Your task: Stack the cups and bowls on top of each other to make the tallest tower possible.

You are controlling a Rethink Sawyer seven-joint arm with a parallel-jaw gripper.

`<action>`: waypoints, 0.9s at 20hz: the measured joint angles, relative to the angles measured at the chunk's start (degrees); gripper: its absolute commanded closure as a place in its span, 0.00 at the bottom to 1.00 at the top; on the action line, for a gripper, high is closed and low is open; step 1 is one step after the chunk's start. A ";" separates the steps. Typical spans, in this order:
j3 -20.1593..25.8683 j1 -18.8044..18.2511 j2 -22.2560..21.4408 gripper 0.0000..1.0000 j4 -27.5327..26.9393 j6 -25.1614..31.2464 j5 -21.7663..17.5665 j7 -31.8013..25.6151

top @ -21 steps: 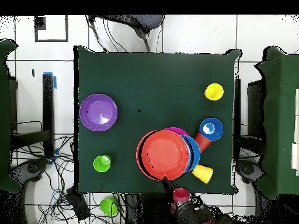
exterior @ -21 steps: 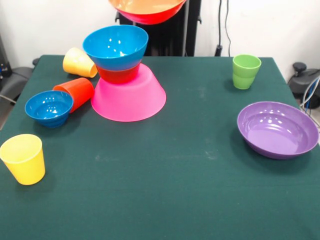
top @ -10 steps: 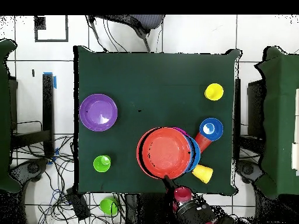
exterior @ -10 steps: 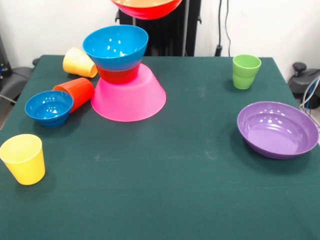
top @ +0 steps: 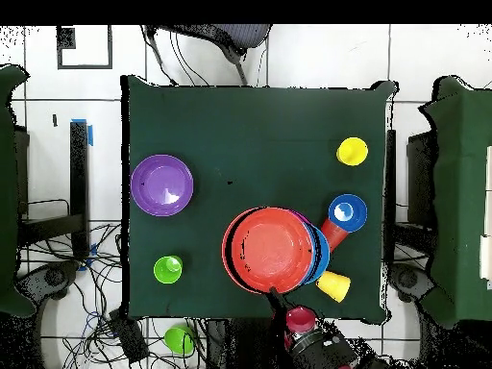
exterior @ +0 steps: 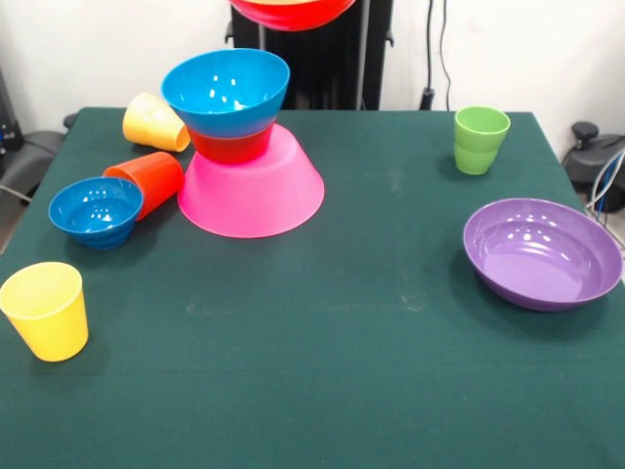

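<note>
Glossy smooth plastic bowls (exterior: 226,91) and cups (exterior: 45,310) sit on a matt green cloth-covered table (exterior: 322,371).

White wall (exterior: 98,49), pale tiled floor (top: 317,58), loose cables (top: 67,288) underfoot.

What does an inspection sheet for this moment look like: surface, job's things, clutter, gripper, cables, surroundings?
Surface: dark green table, no spills seen.
Job's things: tower of inverted large pink bowl, small orange bowl and medium blue bowl; wide shallow orange bowl held high above it; small blue bowl, purple bowl; green cup and yellow cup upright; orange-red cup and second yellow cup on their sides.
Clutter: nothing seen.
Gripper: closed on the rim of the wide orange bowl.
Cables: tangled on the floor.
Surroundings: tiled floor, neighbouring tables.
</note>
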 measured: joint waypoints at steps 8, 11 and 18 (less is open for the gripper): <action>1.92 -1.42 -0.65 1.00 0.00 0.00 -0.07 0.00; 2.56 -2.31 -0.65 1.00 0.00 0.01 -0.14 0.00; 4.27 -3.94 -0.62 1.00 0.00 0.01 -0.93 0.00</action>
